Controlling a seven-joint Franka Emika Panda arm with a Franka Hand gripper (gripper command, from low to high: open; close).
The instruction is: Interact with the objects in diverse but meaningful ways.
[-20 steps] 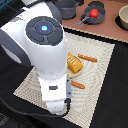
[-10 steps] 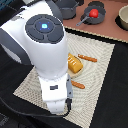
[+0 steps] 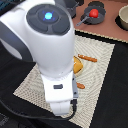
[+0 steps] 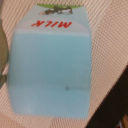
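A pale blue milk carton [image 4: 52, 67] lies flat on the woven beige mat [image 4: 107, 35] and fills most of the wrist view, its red "MILK" lettering at one end. A finger shows at the left edge there. In the exterior view the white arm [image 3: 50, 45] hangs over the mat [image 3: 100, 75] and hides the carton and the gripper beneath it. The ridged yellow-orange block [image 3: 78, 65] peeks out beside the arm. A thin orange-brown piece [image 3: 88, 58] lies just past it. The small red tomato [image 3: 93, 13] sits in a dark pan [image 3: 95, 19] on the toy kitchen top.
A small orange bit [image 3: 81, 86] lies on the mat near the arm's gripper end. A cream bowl [image 3: 122, 17] stands at the exterior view's right on the pinkish counter [image 3: 107, 32]. A dull rounded edge [image 4: 3, 52] shows beside the carton.
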